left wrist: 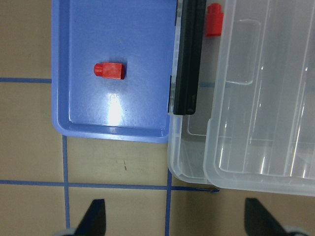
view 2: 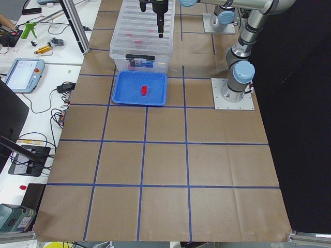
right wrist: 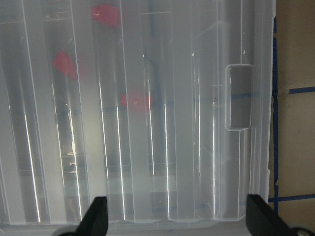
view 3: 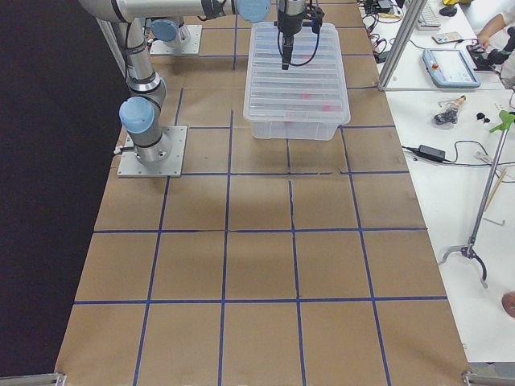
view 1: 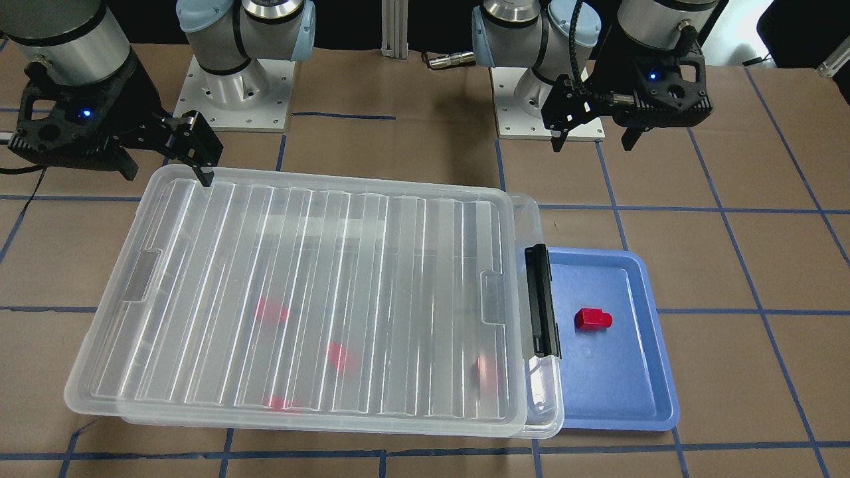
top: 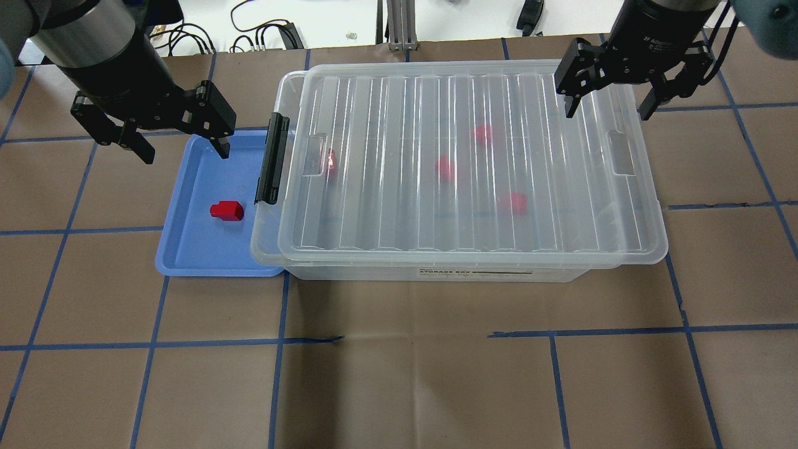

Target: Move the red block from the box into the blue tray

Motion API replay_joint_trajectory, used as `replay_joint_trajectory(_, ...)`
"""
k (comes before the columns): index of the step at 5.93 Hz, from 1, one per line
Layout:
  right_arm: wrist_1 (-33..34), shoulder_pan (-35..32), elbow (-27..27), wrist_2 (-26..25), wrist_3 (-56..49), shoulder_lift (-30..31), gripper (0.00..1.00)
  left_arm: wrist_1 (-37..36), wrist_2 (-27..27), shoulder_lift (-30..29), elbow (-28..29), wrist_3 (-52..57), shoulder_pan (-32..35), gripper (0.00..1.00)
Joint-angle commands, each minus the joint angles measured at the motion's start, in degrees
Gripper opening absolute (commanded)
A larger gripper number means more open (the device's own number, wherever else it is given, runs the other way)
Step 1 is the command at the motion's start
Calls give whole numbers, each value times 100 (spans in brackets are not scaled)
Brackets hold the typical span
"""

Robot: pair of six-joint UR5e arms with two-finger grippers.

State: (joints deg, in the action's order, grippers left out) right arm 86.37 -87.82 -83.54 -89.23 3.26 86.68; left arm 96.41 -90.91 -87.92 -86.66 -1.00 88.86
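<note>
You have the red block [top: 227, 211] lying in the blue tray [top: 187, 249], which sits at the nine o'clock side of the box [top: 467, 237] in the overhead view. The left gripper [top: 186, 153] and right gripper [top: 606, 113] both hang spread wide, gripping nothing.

Left pincer [top: 185, 153], right pincer [top: 606, 113]: spread, empty

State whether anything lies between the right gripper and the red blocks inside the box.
Yes. The ribbed lid lies across the box, directly under the open right gripper and over the red blocks, which show only as blurs through it. Only a narrow strip by the black latch is uncovered.
</note>
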Motion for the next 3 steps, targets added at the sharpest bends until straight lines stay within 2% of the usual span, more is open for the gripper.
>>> replay_joint_trajectory(1,-32,2,-22,2,8,7,100,1,-6,-6,0,4,0,99)
replay_joint_trajectory(3,-41,2,-30,-16,8,7,100,-8,-6,-6,0,4,0,99)
